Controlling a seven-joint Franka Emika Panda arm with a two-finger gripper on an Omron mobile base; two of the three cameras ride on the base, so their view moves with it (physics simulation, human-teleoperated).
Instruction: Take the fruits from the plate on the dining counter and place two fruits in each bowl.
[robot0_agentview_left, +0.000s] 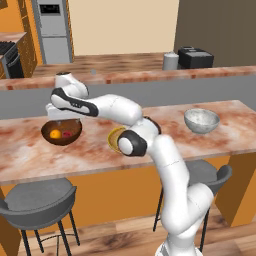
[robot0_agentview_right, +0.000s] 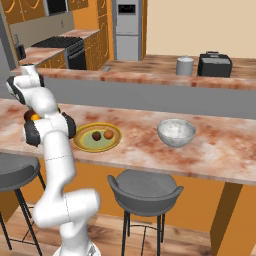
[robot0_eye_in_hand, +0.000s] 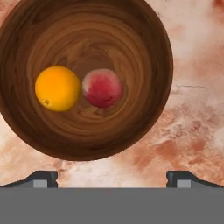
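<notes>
Task progress, read from the robot outward. Nearest the arm, the round shallow plate with a yellow patterned rim and pale green centre (robot0_agentview_right: 113, 141) lay on the pinkish-brown marbled stone surface (robot0_agentview_right: 210, 150) and carried two fruits: the dark brown round fruit (robot0_agentview_right: 96, 135) at about 9 o'clock of the plate's centre and the small yellow-orange round fruit (robot0_agentview_right: 108, 134) just beside it at 3 o'clock. At 3 o'clock from the plate, well apart, the pale grey speckled stone bowl (robot0_agentview_right: 176, 132) appeared to hold nothing. At 9 o'clock from the plate, the dark brown wooden bowl (robot0_agentview_left: 61, 132) held the orange round fruit (robot0_eye_in_hand: 57, 88) and the pinkish-red round fruit (robot0_eye_in_hand: 103, 88), touching or nearly so. The tool (robot0_eye_in_hand: 112, 177) hung above this bowl's near edge, its fingers spread wide with nothing between them. By this evidence one bowl was filled, about half the task; the two fruits on the plate remained to be carried to the stone bowl.
</notes>
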